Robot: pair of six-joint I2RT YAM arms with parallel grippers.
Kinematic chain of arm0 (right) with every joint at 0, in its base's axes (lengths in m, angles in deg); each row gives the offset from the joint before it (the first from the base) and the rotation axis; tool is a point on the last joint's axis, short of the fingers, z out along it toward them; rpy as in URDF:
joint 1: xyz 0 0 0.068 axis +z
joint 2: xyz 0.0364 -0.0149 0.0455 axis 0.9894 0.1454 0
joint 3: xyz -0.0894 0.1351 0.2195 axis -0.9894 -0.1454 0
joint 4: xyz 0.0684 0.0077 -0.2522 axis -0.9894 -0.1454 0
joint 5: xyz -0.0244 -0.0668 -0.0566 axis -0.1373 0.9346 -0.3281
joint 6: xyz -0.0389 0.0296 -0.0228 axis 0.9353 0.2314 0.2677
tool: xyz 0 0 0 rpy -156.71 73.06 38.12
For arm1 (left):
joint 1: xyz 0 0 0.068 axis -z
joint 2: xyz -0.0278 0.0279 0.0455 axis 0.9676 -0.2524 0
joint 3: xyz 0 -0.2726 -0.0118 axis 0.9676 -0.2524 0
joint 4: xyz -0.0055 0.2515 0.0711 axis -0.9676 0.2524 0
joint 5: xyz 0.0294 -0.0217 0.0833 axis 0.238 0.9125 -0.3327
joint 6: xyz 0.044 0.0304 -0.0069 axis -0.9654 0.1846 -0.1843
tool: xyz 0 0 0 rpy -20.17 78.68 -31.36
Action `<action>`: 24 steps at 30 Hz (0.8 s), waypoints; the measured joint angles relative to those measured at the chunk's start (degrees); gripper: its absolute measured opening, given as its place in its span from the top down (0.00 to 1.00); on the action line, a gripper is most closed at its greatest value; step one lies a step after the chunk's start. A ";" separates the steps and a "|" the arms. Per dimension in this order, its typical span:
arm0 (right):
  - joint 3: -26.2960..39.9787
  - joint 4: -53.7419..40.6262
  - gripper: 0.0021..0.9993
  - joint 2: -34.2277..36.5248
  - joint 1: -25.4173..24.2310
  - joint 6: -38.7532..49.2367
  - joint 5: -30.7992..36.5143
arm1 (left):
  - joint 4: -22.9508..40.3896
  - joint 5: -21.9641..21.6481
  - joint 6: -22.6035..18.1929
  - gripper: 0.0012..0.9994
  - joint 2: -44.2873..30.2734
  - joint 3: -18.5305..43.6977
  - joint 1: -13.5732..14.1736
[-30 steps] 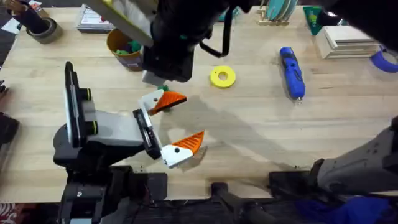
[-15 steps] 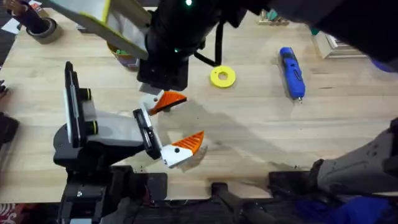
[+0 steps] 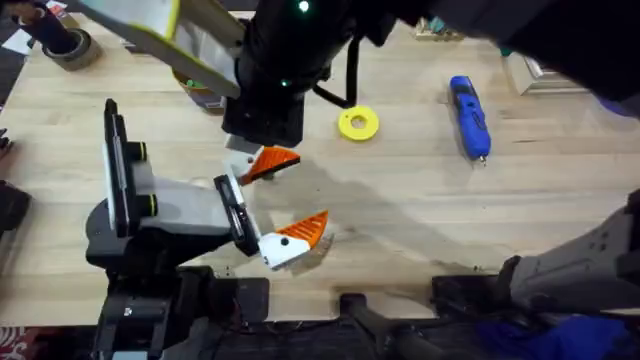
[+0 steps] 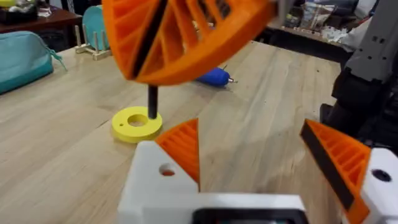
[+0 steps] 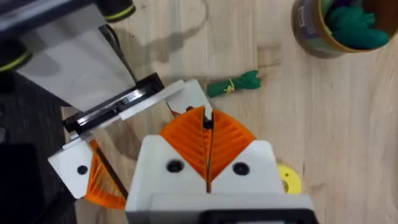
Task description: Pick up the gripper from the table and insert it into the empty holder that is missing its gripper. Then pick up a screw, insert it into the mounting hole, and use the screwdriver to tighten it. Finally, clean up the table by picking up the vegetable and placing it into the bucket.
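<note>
My left gripper [image 3: 300,193] lies open near the table's front, an orange fingertip on each white mount. The upper white holder [image 3: 240,162] carries the orange gripper [image 3: 272,161], and its mounting hole [image 4: 166,170] shows in the left wrist view. My right gripper [image 5: 207,118] reaches across from the right and hovers right over that holder [image 5: 186,96]. It is shut on a thin dark screw [image 4: 152,104]. The green vegetable [image 5: 235,84] lies on the table just beyond the holder. The bucket [image 5: 336,28] holds teal-green items. The blue screwdriver [image 3: 469,117] rests at the right.
A yellow ring [image 3: 358,123] lies between the holder and the screwdriver. A dark tape roll [image 3: 65,45] sits at the far left corner. A plate rack [image 3: 447,18], a white box [image 3: 560,65] and blue tape [image 3: 620,95] line the far right.
Over the first half second the right arm shifted left and closer over the upper holder, covering more of the bucket. It has held still since. The left arm has not moved.
</note>
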 joint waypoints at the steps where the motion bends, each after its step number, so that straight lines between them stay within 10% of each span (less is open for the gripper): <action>1: -0.40 0.02 1.00 0.00 0.00 -0.02 0.00 | 0.00 0.00 0.00 0.01 0.00 0.00 0.00; 24: -4.84 1.97 1.00 -0.02 1.07 -0.46 -0.62 | 0.00 0.00 0.00 0.01 0.01 0.00 0.00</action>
